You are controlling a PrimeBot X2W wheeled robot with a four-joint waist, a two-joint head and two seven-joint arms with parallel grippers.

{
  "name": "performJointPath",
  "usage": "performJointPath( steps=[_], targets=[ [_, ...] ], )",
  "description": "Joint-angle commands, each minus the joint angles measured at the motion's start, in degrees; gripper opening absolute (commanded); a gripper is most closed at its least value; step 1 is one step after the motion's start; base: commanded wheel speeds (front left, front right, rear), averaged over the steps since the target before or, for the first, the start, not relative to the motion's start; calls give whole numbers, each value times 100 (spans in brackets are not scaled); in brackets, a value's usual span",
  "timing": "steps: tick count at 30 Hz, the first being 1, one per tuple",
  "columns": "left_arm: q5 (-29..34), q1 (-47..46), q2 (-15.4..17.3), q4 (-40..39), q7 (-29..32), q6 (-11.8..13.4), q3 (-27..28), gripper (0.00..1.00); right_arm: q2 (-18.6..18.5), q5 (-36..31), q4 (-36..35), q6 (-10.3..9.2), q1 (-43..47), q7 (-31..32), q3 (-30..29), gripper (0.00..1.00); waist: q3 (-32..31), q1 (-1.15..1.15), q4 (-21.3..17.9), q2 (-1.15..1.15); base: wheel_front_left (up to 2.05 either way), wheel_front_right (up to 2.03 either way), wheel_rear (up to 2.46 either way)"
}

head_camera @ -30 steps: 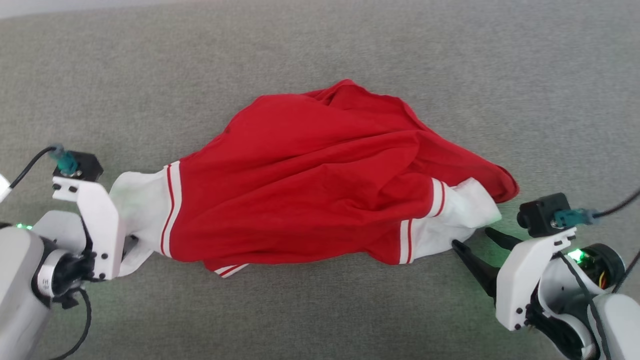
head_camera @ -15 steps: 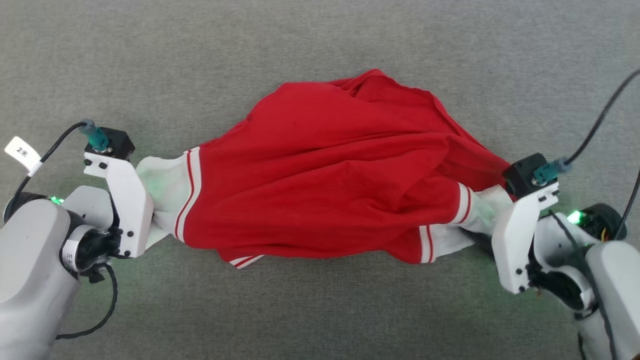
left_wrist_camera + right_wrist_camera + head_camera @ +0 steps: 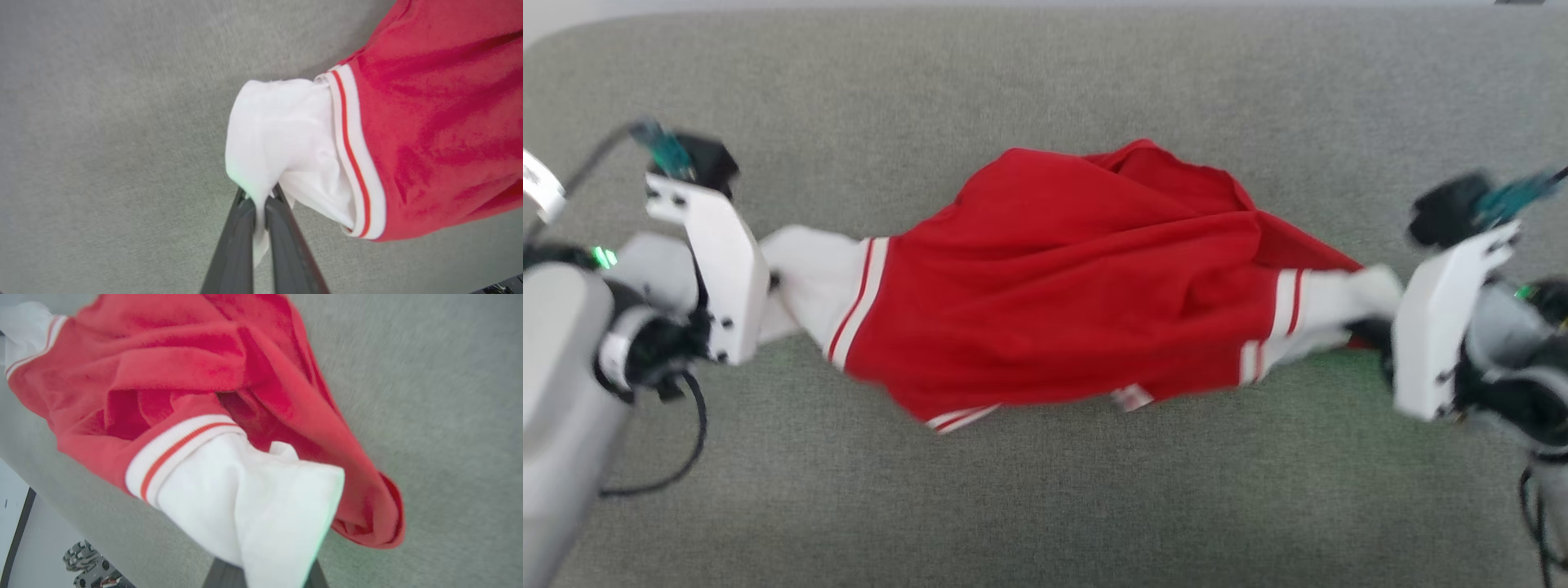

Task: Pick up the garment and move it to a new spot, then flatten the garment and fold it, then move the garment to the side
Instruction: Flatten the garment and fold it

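Right hand point(image 3: 1372, 335) probably grips garment point(image 3: 1078, 278) cuff.

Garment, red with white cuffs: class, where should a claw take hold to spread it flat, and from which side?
Take the garment by its white cuffs, one claw from each outer end. The left cuff and right cuff jut past the bunched red body as thin flaps, easy to pinch, and pulling them apart would likely spread it. The left claw and right claw grip there.

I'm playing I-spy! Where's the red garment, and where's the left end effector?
garment point(image 3: 1062, 278): head view, middle of its red body.
left end effector point(image 3: 259, 200): left wrist view, between the fingertips pinching the white cuff.
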Motion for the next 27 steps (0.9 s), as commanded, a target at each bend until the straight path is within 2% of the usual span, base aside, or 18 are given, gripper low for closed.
performJointPath(
  steps=[1, 4, 8, 13, 21, 27],
  targets=[
    [-36, -87, 32, -51, 40, 0, 31, 0, -4, 34, -65, 0, -74, 29, -39, 0, -80, 0, -24, 0, 0, 0, 0],
    [-57, -373, 112, -332, 223, 43, 102, 0, -47, 76, -247, 0, -399, 130, -261, 0, -213, 0, -44, 0, 0, 0, 0],
    [-130, -771, 161, -548, 418, 86, 227, 0, 127, 118, -266, 0, -908, 147, -462, 0, -393, 0, -97, 0, 0, 0, 0],
    [-168, -1280, 67, -584, 426, 83, 359, 0, 459, 52, -30, 0, -1565, 50, -631, 0, -654, 0, -186, 0, 0, 0, 0],
    [-221, -1957, -186, -201, 127, -53, 506, 0, 877, -18, 545, 0, -2565, -556, -689, 0, -1098, 0, -292, 0, 0, 0, 0],
    [-114, -2303, -319, 168, -156, -117, 536, 0, 975, -436, 1189, 0, -3063, -1190, -786, 0, -1332, 0, -296, 0, 0, 0, 0]
  ],
)
